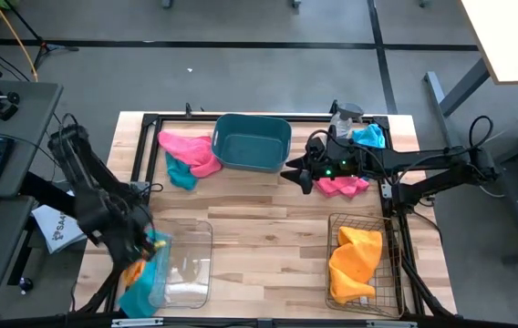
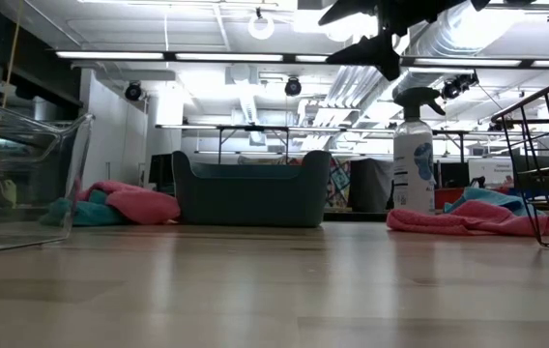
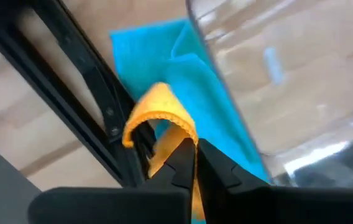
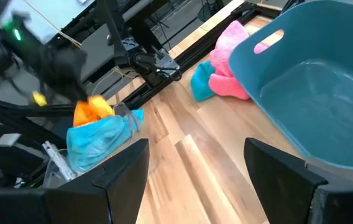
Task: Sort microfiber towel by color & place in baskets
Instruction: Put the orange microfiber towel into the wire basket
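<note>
Three baskets sit on my table [image 1: 259, 219]: a teal tub [image 1: 253, 143] at the far middle, a clear bin [image 1: 183, 264] at the near left and a wire-mesh basket [image 1: 365, 264] at the near right.

I have the left claw [image 3: 192, 163] down at the near-left corner, just beside the clear bin's outer wall, its fingers pinched together on an orange towel [image 3: 159, 115]. A blue towel [image 3: 183, 74] lies beneath it, against the bin's wall; whether it hangs over the rim I cannot tell.

My right claw [image 1: 297, 175] hovers near the tub's right end, beside the pink towel [image 1: 341, 186] on that side; its fingers stand apart around nothing.

I judge the step in hand to be the sorting of this orange piece. The mesh basket already holds an orange towel [image 1: 355, 260], so the next move looks to be a long carry across the table's near edge to the right. It calls for lifting the cloth free of the blue towel below without dragging that along, and perhaps a hand-over to the right arm.

My count of towels:
- Orange: two, one in the left claw, one in the mesh basket.
- Pink: two heaps, one left of the tub [image 1: 191, 150], one on the right.
- Blue or teal: three, one under the left pink heap [image 1: 179, 173], one at the far right corner [image 1: 368, 137] and one by the bin.

One spray bottle [image 2: 413, 155] stands at the far right. The teal tub holds nothing I can see.
</note>
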